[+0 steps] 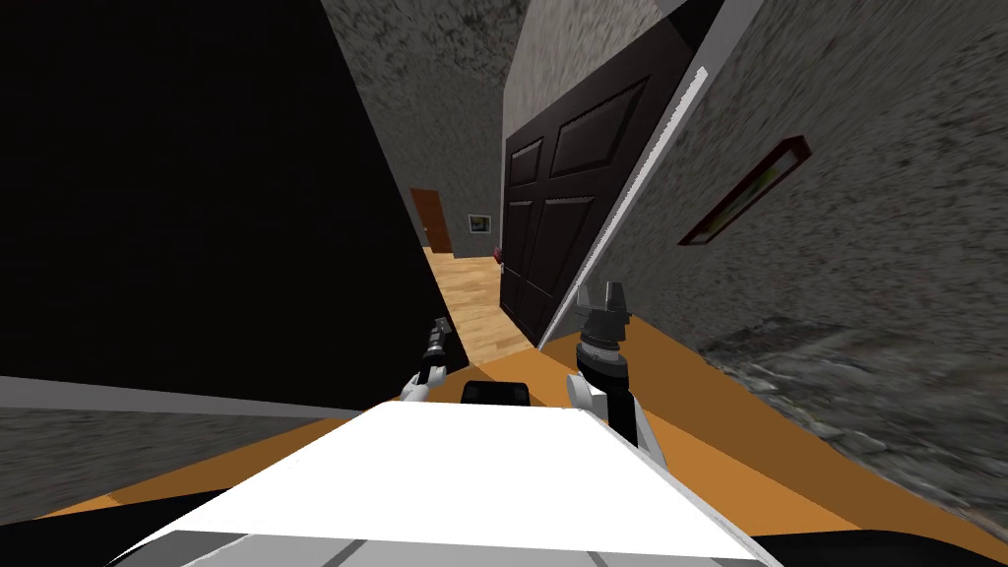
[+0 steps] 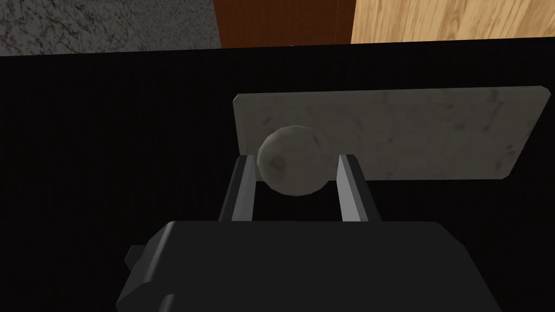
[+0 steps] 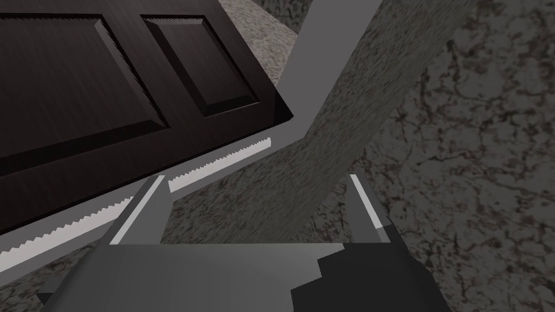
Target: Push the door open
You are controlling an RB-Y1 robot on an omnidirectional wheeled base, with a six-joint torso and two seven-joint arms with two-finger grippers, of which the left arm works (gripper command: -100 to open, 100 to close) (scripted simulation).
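A dark panelled door (image 1: 551, 207) stands swung inward beside its white frame (image 1: 630, 197), ahead and slightly right. In the left wrist view a round grey knob (image 2: 292, 157) sits on a light grey plate (image 2: 412, 135) set on a flat black surface. My left gripper (image 2: 295, 160) is shut on this knob, one finger pressing each side. In the head view the left gripper (image 1: 439, 330) is at the edge of a large black area. My right gripper (image 1: 612, 292) is raised near the foot of the frame, open and empty (image 3: 257, 179), facing the door (image 3: 81, 81) and the grey wall.
A light wood floor (image 1: 477, 295) runs down a hallway to a brown door (image 1: 433, 219) and a small picture (image 1: 479, 222). A framed picture (image 1: 748, 192) hangs on the rough grey wall to the right. Orange floor (image 1: 728, 413) lies under me.
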